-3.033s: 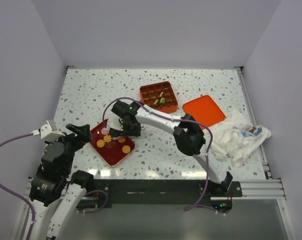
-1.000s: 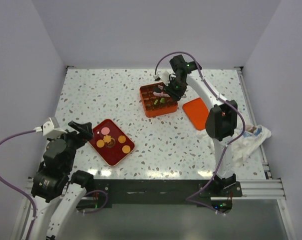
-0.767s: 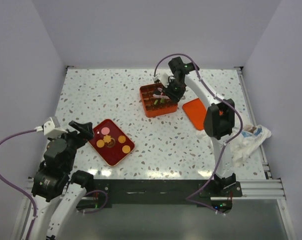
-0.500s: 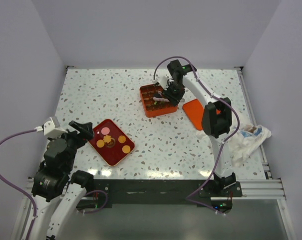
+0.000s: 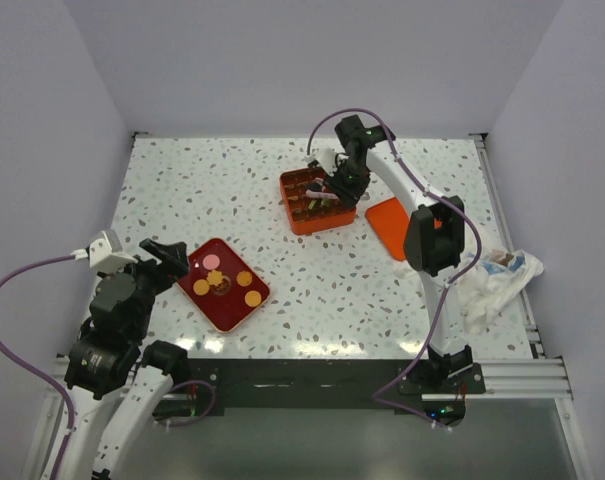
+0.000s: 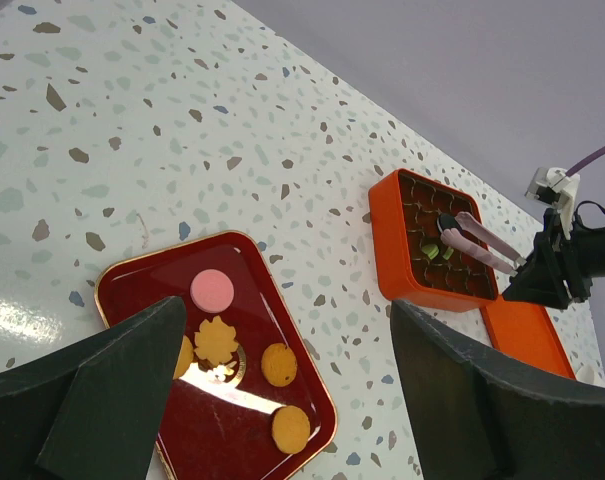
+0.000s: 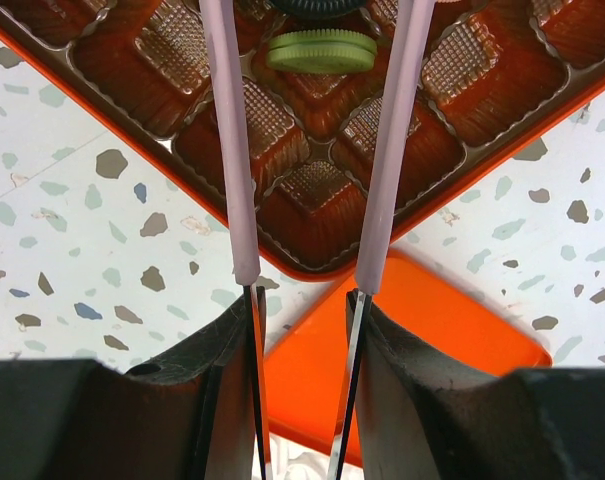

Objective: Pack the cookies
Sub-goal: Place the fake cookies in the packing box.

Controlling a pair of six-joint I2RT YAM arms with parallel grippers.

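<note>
Speckled counter (image 5: 182,180) | right hand (image 6: 452,224) over box (image 5: 317,226), fingers parted, gripping dark cookie | green cookie (image 7: 321,50) in box cell below its tips | tray (image 5: 232,312) well apart from box: pink cookie (image 6: 213,290), orange cookies (image 6: 277,365) | left hand (image 6: 287,305) beyond tray from box, wide open, empty

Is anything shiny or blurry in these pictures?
Left wrist view: a white glare spot near the middle of the red tray. Right wrist view: the green cookie and orange box look sharp, with small shiny highlights in the compartments.
</note>
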